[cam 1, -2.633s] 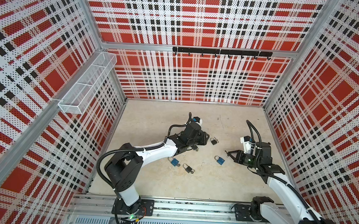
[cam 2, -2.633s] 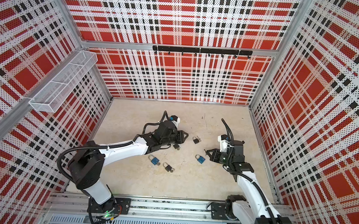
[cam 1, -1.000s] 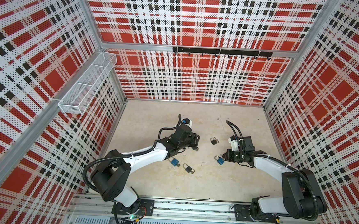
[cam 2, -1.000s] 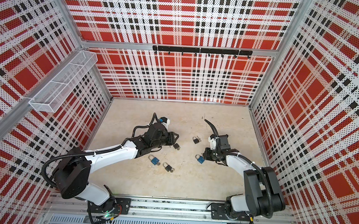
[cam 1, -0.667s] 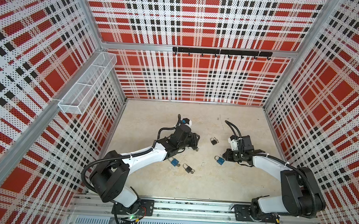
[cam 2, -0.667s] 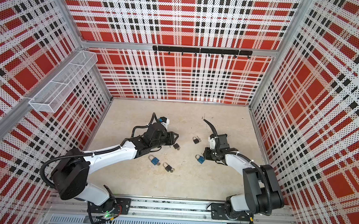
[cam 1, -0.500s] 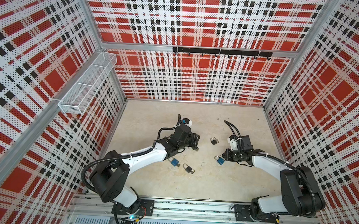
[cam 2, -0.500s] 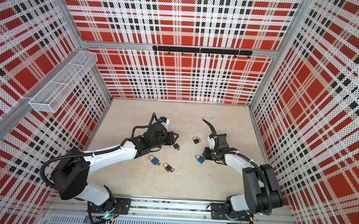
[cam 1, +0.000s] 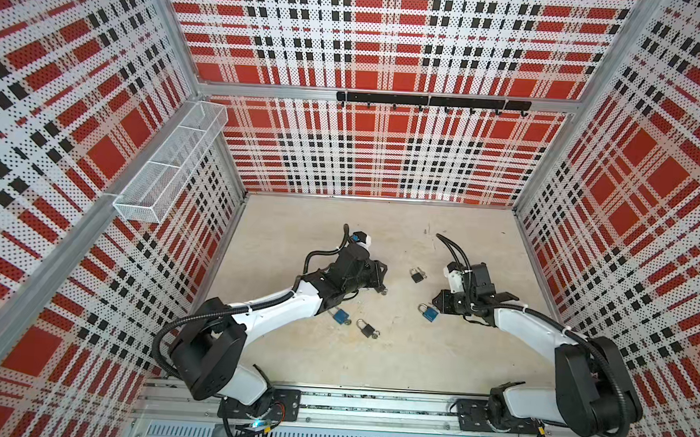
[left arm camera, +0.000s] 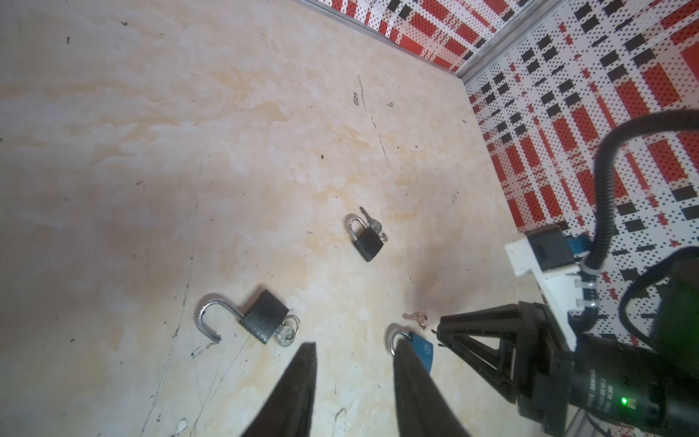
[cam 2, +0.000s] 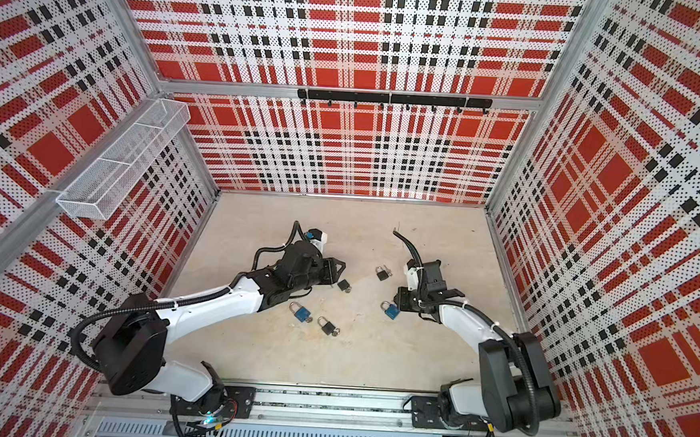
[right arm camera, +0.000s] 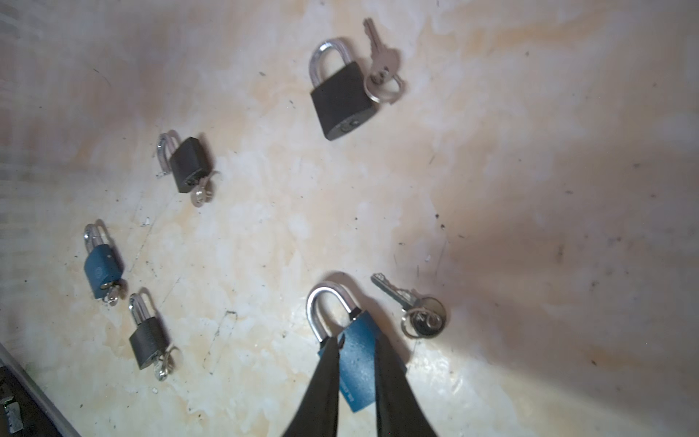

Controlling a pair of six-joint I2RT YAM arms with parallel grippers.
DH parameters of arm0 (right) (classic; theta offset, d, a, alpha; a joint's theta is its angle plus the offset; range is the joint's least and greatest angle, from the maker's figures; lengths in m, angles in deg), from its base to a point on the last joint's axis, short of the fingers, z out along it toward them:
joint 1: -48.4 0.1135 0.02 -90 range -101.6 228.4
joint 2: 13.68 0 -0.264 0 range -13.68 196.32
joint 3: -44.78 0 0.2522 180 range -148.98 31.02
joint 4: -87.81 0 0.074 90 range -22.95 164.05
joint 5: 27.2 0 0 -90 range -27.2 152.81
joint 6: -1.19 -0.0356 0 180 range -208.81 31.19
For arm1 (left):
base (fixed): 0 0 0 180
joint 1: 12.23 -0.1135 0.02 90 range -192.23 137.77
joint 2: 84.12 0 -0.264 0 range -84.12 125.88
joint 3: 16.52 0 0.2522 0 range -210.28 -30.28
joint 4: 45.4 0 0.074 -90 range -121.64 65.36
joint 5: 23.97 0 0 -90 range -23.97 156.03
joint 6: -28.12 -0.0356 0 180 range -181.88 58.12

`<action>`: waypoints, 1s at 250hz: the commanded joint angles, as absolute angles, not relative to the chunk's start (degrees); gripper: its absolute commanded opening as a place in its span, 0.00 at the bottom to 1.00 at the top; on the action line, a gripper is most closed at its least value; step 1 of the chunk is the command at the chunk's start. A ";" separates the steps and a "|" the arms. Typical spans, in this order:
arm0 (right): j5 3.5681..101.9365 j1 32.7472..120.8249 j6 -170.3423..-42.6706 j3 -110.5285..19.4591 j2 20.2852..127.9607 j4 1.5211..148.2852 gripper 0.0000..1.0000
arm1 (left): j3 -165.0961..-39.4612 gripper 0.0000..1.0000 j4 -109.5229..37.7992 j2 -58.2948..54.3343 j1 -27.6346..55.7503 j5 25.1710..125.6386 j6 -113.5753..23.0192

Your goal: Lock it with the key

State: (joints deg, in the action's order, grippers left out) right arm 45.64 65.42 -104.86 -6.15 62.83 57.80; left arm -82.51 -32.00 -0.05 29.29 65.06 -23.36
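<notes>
Now that our right fingers (right arm camera: 321, 389) have dropped to above the blue padlock (right arm camera: 359, 363) and begun parting, left fingers (left arm camera: 295, 393) spread empty, we expect a grasp.

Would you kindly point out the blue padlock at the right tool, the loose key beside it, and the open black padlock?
blue padlock (right arm camera: 357, 359): right wrist view, body face.
loose key (right arm camera: 401, 298): right wrist view, blade.
open black padlock (left arm camera: 264, 316): left wrist view, body.

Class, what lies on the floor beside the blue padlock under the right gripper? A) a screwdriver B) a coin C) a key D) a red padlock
C: a key lies just beside the blue padlock under the right gripper.
</notes>
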 commanded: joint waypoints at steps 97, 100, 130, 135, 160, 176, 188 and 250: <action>55.09 79.03 -104.06 -11.92 61.60 65.57 0.30 | -75.61 0.41 -19.75 -14.70 27.22 56.33 -24.00; 55.27 79.24 -104.05 -12.10 62.17 65.99 0.30 | -75.35 0.41 -19.42 -15.22 27.15 56.10 -23.94; 56.47 81.39 -104.27 -15.49 68.53 68.52 0.32 | -73.66 0.44 -17.33 -20.26 25.55 55.13 -24.04; 56.44 81.88 -104.08 -16.18 69.77 68.88 0.32 | -73.48 0.45 -16.98 -20.94 25.33 54.86 -24.12; 57.57 84.70 -102.31 -20.63 76.10 68.73 0.34 | -72.10 0.48 -16.00 -24.11 23.99 53.97 -24.53; 58.64 86.35 -100.95 -24.27 80.00 67.13 0.35 | -70.96 0.48 -15.74 -25.93 23.00 53.97 -24.35; 59.69 86.99 -100.86 -26.14 82.30 66.82 0.36 | -70.09 0.49 -15.72 -27.13 22.27 54.08 -24.10; 60.94 88.43 -98.67 -33.07 90.42 65.94 0.45 | -67.77 0.52 -14.13 -31.32 16.77 58.07 -23.58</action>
